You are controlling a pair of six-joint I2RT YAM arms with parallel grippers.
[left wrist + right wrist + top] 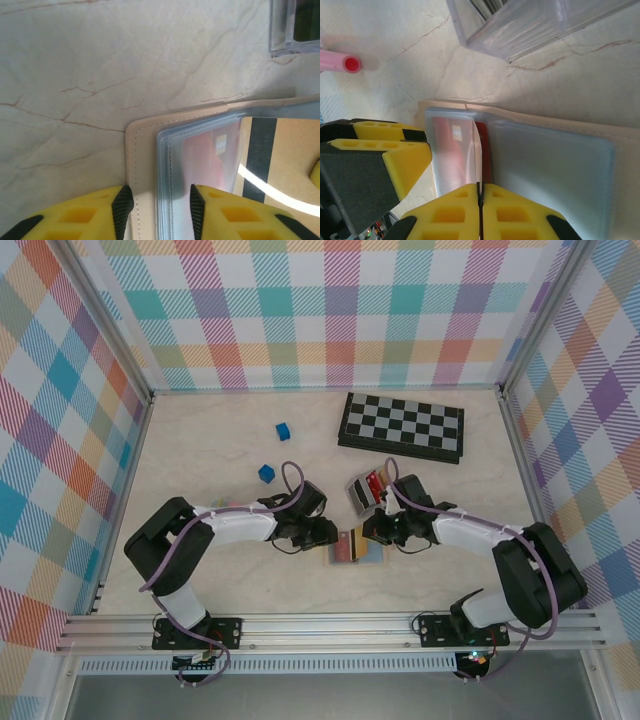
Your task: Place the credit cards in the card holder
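The card holder [357, 549] lies open on the table between my two grippers, tan with clear blue-grey sleeves [172, 165]. A red credit card [212, 155] shows through the left sleeve. My left gripper [160, 210] stands open astride the holder's left edge, one pad by the tan rim, the other on the sleeves. My right gripper [481, 192] is shut on a thin tan-gold credit card [493, 150] with a black stripe, seen edge-on beside a raised sleeve leaf [477, 150] at the holder's fold. More credit cards stand in a clear plastic case [367, 490].
A folded chessboard [402, 426] lies at the back right. Two blue cubes [283, 429] [266, 473] sit behind the left arm. A pink tube with a red tip [342, 63] lies left of the holder. The clear case [530, 25] is just beyond the holder.
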